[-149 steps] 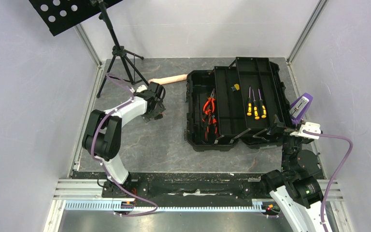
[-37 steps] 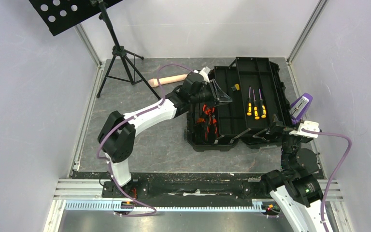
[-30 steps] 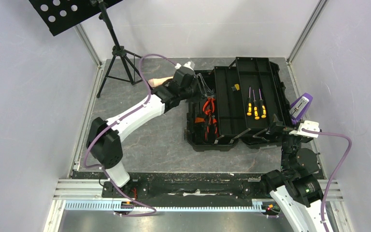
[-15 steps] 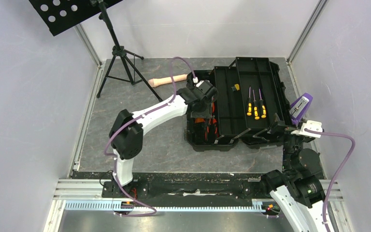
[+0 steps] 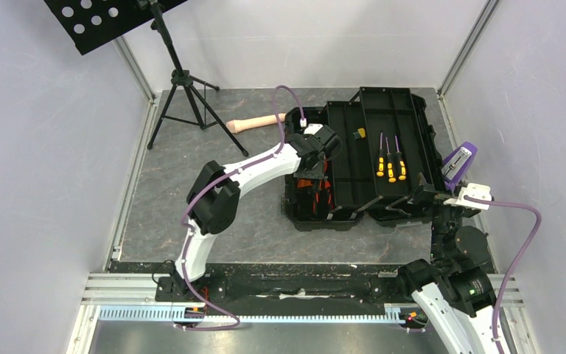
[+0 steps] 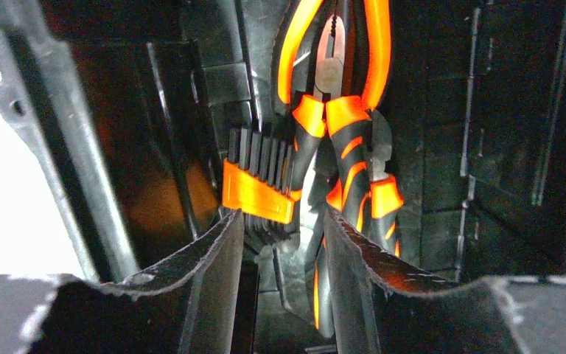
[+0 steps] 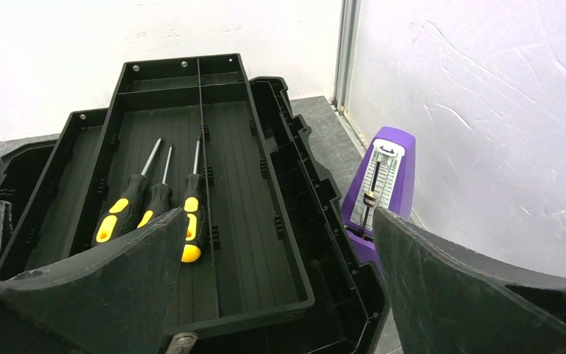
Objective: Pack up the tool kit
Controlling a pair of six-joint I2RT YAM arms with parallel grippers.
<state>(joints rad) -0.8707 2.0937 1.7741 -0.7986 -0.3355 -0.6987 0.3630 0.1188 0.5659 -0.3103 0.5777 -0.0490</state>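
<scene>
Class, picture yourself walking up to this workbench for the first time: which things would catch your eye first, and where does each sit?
The open black toolbox takes up the right half of the table. In its left compartment lie bright orange-and-black pliers, with the left gripper hovering open right over them. Three yellow-handled screwdrivers lie side by side in the tray further right, and a purple object stands beside the box near the right wall.
</scene>
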